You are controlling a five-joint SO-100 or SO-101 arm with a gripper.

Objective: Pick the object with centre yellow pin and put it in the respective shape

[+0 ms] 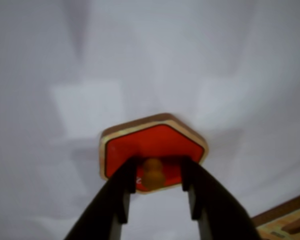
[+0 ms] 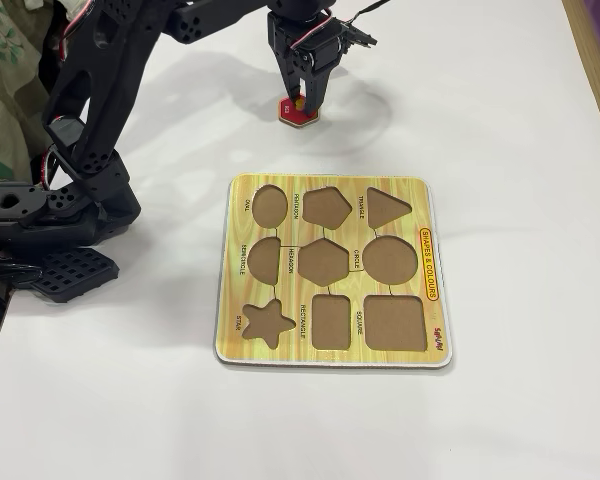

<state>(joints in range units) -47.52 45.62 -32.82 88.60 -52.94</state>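
Note:
The red hexagonal piece (image 1: 160,142) lies flat on the white table, beyond the far edge of the board in the fixed view (image 2: 300,113). Its yellow knob (image 1: 153,173) stands between my gripper's (image 1: 159,169) two black fingers. The knob is close to the left finger, and a gap shows on the right. My gripper (image 2: 301,98) points down over the piece, jaws apart. The brown HEXAGON cut-out (image 2: 323,261) sits empty in the middle of the yellow board (image 2: 430,300). A corner of the board (image 1: 285,222) shows at the lower right of the wrist view.
The semicircle cut-out (image 2: 326,207) and the circle cut-out (image 2: 389,259) flank the hexagon one, among several other empty cut-outs. The arm's black base (image 2: 50,230) stands at the left. The table's edge (image 2: 595,60) runs down the upper right.

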